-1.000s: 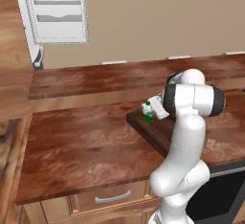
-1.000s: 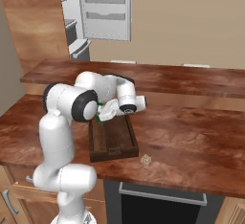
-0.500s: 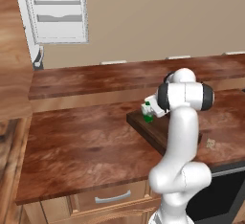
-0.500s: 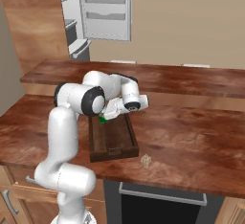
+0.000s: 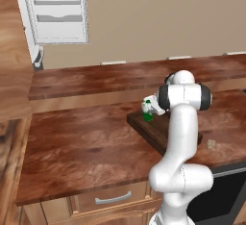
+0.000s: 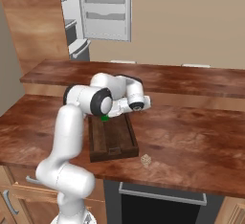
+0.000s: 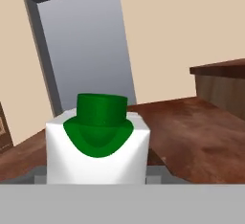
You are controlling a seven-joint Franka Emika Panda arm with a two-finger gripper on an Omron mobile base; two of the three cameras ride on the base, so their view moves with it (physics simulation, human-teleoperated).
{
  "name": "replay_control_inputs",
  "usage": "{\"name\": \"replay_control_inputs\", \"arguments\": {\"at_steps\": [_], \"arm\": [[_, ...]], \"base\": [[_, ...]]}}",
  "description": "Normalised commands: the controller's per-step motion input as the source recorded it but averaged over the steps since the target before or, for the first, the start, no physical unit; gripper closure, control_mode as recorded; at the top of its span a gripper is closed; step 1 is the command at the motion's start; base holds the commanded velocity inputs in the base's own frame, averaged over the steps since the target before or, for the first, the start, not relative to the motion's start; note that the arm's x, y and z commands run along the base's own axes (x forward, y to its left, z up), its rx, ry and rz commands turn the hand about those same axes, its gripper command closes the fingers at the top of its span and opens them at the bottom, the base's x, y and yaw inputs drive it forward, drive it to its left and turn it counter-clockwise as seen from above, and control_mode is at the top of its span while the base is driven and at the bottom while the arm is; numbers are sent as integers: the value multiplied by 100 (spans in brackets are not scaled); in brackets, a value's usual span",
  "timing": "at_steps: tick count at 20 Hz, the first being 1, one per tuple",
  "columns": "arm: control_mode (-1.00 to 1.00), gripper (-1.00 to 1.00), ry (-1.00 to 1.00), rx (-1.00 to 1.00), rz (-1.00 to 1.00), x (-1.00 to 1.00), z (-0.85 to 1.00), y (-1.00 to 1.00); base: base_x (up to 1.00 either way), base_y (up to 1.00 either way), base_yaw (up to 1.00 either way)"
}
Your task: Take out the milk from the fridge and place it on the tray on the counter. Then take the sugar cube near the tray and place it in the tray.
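Jaws grip the milk (image 7: pixel 97 141), which sits close up at the bottom centre of the hand view with its green top toward the camera. Seen from the left base, the milk (image 5: pixel 148 110) shows just left of the arm's dark wrist joint, near frame centre, above the far left corner of the tray (image 5: pixel 153 129); whether it touches the tray I cannot tell. Seen from the right base, only a green sliver of the milk (image 6: pixel 104 118) shows under the arm's elbow, at the tray's (image 6: pixel 113 141) far end. The tray lies on the counter (image 6: pixel 191 141) with its long side running away from the robot. A sugar cube (image 6: pixel 146 160) rests on the counter just beside the tray's near right corner, apart from it; the left base view shows it (image 5: pixel 211 143) at the right, past the arm. The fridge (image 6: pixel 103 7) stands open in the upper left of the right base view.
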Motion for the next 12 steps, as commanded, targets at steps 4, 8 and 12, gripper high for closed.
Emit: {"name": "replay_control_inputs", "arguments": {"at_steps": [4, 8, 12], "arm": [[-100, 100, 1, 11, 7, 20, -42, 0], [-100, -100, 0, 1, 6, 8, -43, 4], [-100, -100, -5, 0, 8, 0, -27, 4]], "base": [[0, 0, 0], [0, 0, 0], [0, 0, 0]]}}
